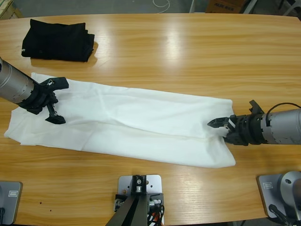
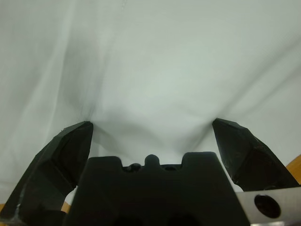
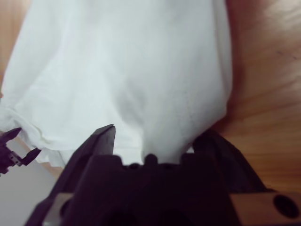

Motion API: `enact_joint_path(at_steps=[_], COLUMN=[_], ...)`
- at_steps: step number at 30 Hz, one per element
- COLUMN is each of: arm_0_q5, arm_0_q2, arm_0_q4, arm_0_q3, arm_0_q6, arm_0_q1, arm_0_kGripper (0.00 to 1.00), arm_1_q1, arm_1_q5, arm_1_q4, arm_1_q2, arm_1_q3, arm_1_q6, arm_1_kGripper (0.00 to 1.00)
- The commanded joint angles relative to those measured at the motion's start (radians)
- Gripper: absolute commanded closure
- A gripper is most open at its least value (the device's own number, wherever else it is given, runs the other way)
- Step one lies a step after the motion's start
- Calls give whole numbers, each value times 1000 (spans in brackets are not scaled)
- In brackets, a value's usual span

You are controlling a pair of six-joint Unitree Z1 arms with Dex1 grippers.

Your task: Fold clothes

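Long wooden table [image 1: 188, 52], glossy, with light glare across its top. A strip of grey floor and a cardboard box [image 1: 225, 5] show beyond its far edge.

White T-shirt [image 1: 141, 123] lies folded into a long band across the table's middle, slanting toward the near edge at its right end. Black folded garment [image 1: 57, 39] sits on the table beyond the shirt's left end, apart from it.

Left gripper [image 1: 57, 101] enters from the left edge, over the shirt's left end, jaws spread wide, tips pressing into cloth.

Right gripper [image 1: 217, 123] enters from the right edge, angled steeply down and low, jaws parted around a bunched fold at the shirt's right end.
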Motion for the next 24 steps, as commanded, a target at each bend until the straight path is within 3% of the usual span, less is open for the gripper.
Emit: enact_joint_path(at_steps=[1,2,14,18,24], arm_0_q5=[-14,-14,-12,-12,-14], arm_0_q2=[-10,-10,-7,-27,-63], arm_0_q4=[14,14,13,14,25], arm_0_q3=[24,25,28,30,32], arm_0_q6=[-19,-19,-19,-25,-32], arm_0_q1=[-3,-3,-2,-2,-14], arm_0_kGripper=[0,0,0,0,0], arm_1_q1=[11,11,11,11,-71], arm_1_q5=[12,12,29,-16,-204], arm_1_q4=[-84,-88,-112,147,536], arm_1_q2=[63,61,56,46,17], arm_1_q3=[75,75,63,-48,-304], arm_1_q6=[-46,-52,-143,-291,-488], arm_1_kGripper=[950,1000,1000,1000,1000])
